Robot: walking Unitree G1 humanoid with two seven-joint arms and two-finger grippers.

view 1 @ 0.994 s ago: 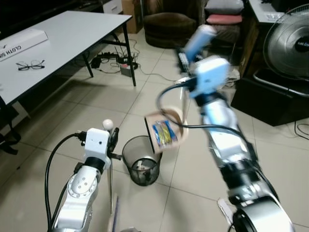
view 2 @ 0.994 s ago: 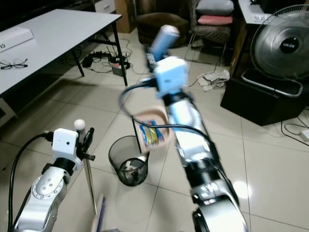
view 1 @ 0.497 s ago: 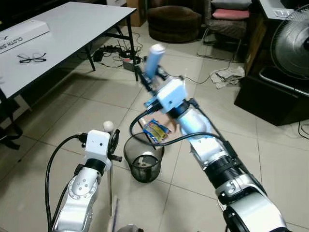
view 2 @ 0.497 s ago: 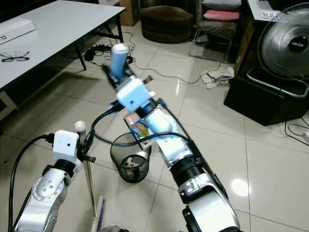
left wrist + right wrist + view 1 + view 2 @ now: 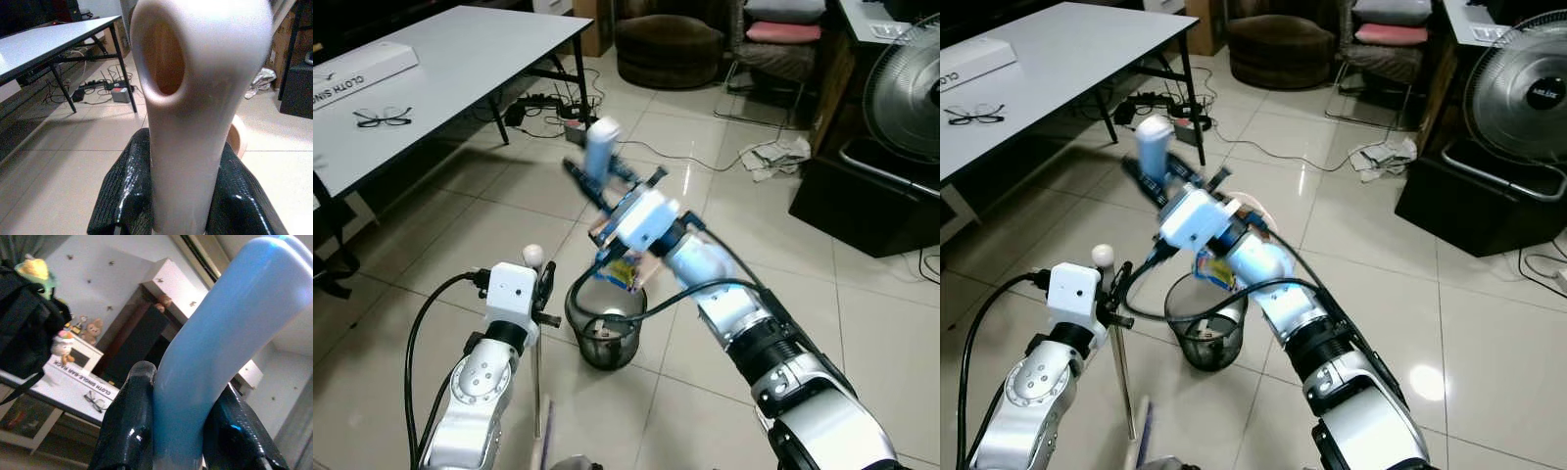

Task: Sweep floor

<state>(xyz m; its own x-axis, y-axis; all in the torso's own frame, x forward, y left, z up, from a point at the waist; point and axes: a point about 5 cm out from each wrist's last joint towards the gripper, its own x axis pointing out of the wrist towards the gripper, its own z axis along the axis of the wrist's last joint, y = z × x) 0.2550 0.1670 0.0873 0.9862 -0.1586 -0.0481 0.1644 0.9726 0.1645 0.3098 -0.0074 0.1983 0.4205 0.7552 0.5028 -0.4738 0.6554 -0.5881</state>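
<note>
The blue dustpan handle [image 5: 215,333] was seen clamped between the right gripper [image 5: 183,431] fingers, with the pan tilted over the mesh bin [image 5: 604,333]. The cream broom handle [image 5: 195,107] was clamped upright between the left gripper [image 5: 188,196] fingers, beside the bin.

The right arm stretches from the lower right toward the frame's centre, wrist twisted, its right gripper [image 5: 178,431] clamped around a blue handle [image 5: 600,149]. At lower left the left arm is bent upward, the left gripper [image 5: 183,196] closed on a cream handle [image 5: 195,98].
</note>
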